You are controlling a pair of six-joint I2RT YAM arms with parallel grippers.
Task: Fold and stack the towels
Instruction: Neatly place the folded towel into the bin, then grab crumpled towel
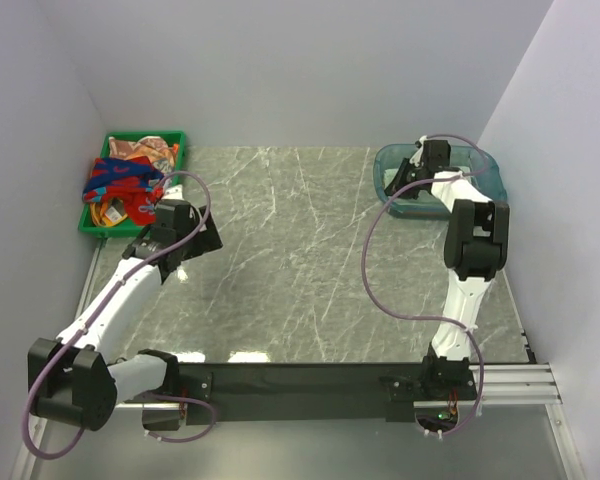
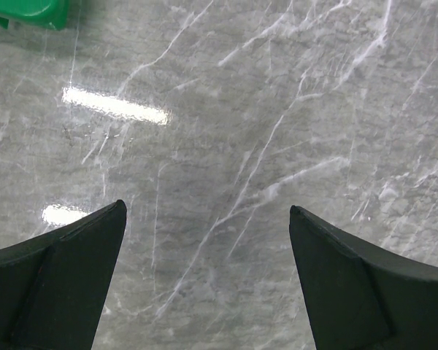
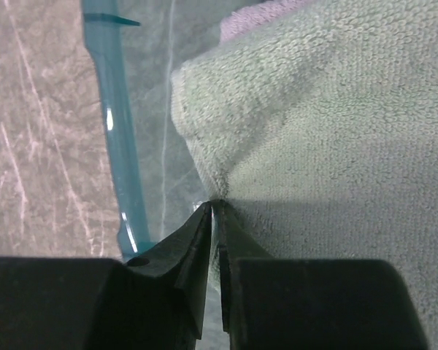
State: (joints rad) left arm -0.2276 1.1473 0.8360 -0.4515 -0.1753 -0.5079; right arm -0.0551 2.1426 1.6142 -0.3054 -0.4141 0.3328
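In the right wrist view my right gripper (image 3: 217,205) is shut on the edge of a sage green towel (image 3: 328,124), which lies inside the clear blue tub (image 3: 109,109). A pale lilac towel (image 3: 255,18) peeks out behind it. From above, the right gripper (image 1: 432,160) reaches down into the tub (image 1: 485,165). Several colourful towels (image 1: 125,180) are heaped in the green tray (image 1: 145,137) at the back left. My left gripper (image 2: 208,211) hangs open over bare marble beside the tray, with nothing between its fingers.
The tray's corner (image 2: 29,11) shows at the top left of the left wrist view. White walls close in the table on the left, back and right. The left arm (image 1: 120,290) stretches along the left side.
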